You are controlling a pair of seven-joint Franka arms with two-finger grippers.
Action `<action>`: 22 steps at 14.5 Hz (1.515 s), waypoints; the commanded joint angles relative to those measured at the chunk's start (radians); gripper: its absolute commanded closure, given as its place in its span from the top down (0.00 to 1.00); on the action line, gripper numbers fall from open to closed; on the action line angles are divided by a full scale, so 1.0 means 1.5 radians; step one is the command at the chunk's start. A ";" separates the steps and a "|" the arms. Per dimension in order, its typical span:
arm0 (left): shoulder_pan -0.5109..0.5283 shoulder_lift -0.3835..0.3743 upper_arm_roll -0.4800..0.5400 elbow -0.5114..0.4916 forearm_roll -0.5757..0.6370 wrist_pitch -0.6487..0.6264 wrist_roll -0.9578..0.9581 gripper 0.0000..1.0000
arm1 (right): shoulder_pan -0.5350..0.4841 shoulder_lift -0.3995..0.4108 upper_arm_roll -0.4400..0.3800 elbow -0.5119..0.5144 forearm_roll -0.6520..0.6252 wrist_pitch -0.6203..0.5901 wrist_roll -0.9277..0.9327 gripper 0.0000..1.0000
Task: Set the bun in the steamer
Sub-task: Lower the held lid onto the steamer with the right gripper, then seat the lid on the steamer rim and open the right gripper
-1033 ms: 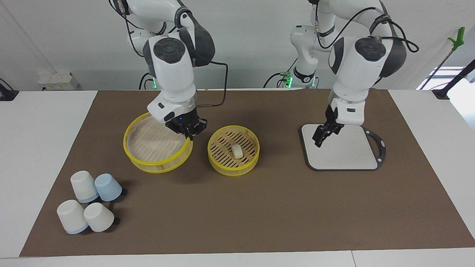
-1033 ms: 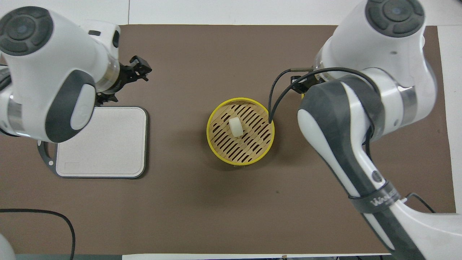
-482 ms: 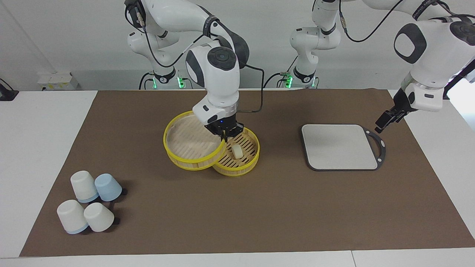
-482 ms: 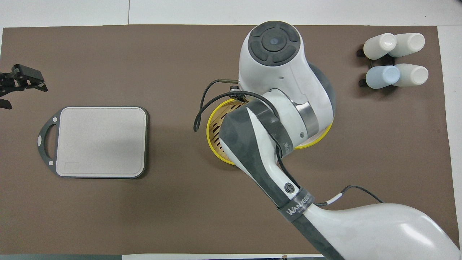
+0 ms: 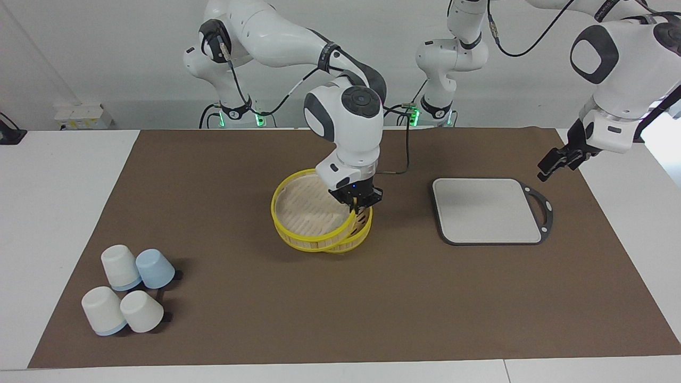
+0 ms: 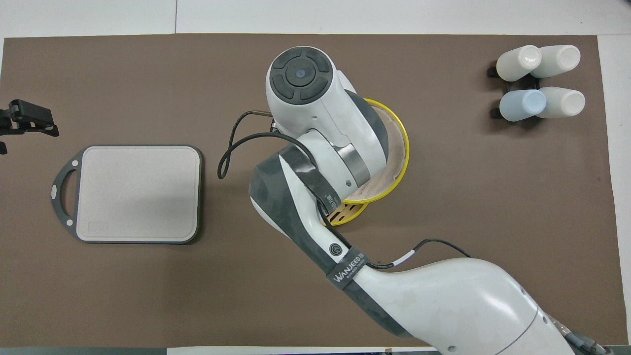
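Note:
My right gripper (image 5: 355, 204) is shut on the rim of the yellow-rimmed steamer lid (image 5: 308, 214). It holds the lid tilted over the steamer basket (image 5: 363, 232), covering most of it. In the overhead view the lid (image 6: 396, 148) and a sliver of the basket (image 6: 348, 215) show under the right arm, and the right gripper is hidden. The bun is hidden under the lid. My left gripper (image 5: 547, 168) hangs over the mat at the left arm's end of the table, beside the grey board, and waits; it also shows in the overhead view (image 6: 30, 122).
A grey rectangular board (image 5: 487, 210) lies on the brown mat toward the left arm's end, also in the overhead view (image 6: 138, 195). Several upturned cups (image 5: 127, 290) stand at the right arm's end, farther from the robots, also in the overhead view (image 6: 540, 74).
My right gripper has carried the lid from beside the basket to over it, hiding the bun. My left gripper rose from over the board and moved out to the mat's end.

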State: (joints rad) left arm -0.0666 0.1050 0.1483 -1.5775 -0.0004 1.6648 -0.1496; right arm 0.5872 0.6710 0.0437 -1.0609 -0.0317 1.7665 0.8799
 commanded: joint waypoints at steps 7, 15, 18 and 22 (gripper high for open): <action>-0.012 -0.046 -0.013 -0.079 -0.001 -0.024 0.065 1.00 | 0.052 0.025 -0.001 0.030 0.010 0.003 0.040 0.00; -0.022 -0.045 -0.013 -0.073 -0.019 0.015 0.067 1.00 | 0.036 -0.018 -0.001 -0.101 0.012 0.104 0.038 0.00; 0.010 -0.040 -0.027 -0.071 -0.022 0.019 0.067 1.00 | 0.037 -0.019 -0.001 -0.107 0.012 0.106 0.037 0.00; 0.032 -0.039 -0.059 -0.066 -0.020 0.017 0.066 1.00 | 0.048 -0.021 -0.002 -0.104 0.013 0.095 0.046 0.00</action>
State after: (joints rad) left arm -0.0413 0.0666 0.0871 -1.6494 -0.0185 1.6657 -0.0600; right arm 0.6520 0.6777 0.0406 -1.1719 -0.0286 1.9045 0.9259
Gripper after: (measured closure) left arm 0.000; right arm 0.903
